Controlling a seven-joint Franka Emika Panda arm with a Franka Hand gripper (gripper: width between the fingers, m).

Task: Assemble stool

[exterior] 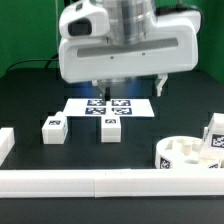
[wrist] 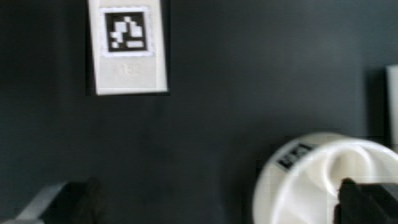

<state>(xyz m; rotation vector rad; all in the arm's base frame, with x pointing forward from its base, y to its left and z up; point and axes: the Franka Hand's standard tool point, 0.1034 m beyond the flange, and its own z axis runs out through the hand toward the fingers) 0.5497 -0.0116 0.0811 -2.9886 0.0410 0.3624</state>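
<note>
On the exterior view's left, first leg (exterior: 53,127); next, second leg (exterior: 110,127) just beside the marker board (exterior: 108,106). My gripper (exterior: 128,90) hovers above the bare table, jaws wide, empty. Rightward, seat (exterior: 188,155), third leg (exterior: 215,135) close by.

Black table (exterior: 150,130) carries marker board (exterior: 110,105), leg (exterior: 53,127), second leg (exterior: 110,128), round seat (exterior: 185,162), front rail (exterior: 100,183).

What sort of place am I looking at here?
Most likely a robotics lab bench: a robot gripper hangs open over a black table, a marker board lies flat on it, and small white legs carry printed square tags.
</note>
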